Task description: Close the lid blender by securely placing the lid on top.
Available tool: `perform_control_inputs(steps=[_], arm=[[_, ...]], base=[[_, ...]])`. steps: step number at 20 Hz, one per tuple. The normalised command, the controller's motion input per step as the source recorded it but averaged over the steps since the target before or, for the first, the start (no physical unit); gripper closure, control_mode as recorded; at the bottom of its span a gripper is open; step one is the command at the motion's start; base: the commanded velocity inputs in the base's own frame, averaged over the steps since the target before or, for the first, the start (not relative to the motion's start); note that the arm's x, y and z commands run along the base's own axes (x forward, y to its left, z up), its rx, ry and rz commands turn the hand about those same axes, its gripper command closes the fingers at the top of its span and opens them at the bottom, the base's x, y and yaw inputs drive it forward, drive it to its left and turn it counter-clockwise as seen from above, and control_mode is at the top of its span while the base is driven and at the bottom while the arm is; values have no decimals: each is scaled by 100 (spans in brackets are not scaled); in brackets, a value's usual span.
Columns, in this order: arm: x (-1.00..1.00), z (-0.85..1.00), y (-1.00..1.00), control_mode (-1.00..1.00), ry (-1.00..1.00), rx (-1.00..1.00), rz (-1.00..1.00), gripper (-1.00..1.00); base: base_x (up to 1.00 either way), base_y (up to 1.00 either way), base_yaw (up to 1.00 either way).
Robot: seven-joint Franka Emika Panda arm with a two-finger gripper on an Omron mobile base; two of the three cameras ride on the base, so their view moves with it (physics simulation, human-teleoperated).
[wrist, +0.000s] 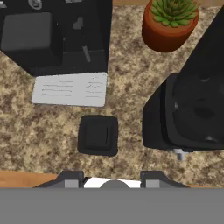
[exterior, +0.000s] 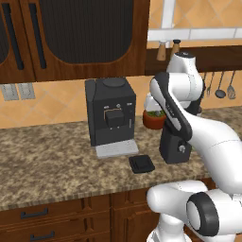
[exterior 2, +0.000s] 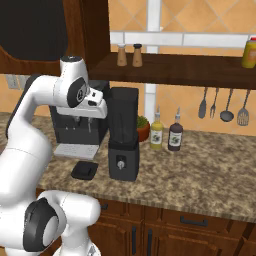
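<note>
Lid [wrist: 97,135]: flat near counter [wrist: 35,131] front edge, beside blender [wrist: 192,109]. Gripper [wrist: 113,177] above it, jaws apart, empty. We judge approach underway; next, we descend and clamp.

A black coffee machine [exterior: 110,111] stands on a speckled stone counter [exterior: 47,165]. Its light grey tray [exterior: 116,149] lies just in front. The flat black lid [exterior: 141,163] rests right of the tray. The blender [exterior: 175,146] stands further right, partly behind the white arm [exterior: 198,127].
</note>
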Motion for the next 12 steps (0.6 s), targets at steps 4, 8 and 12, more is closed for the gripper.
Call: perform_control_inputs(steps=[4,8,12], arm=[[-13,-11,0,-100,1,-3,0,-100],[-34,-75,34,-100,7,-19,0,-100],[-16,-98,36,-100,-2,-4,0,-100]], base=[[0,0,0],[0,0,0],[0,0,0]])
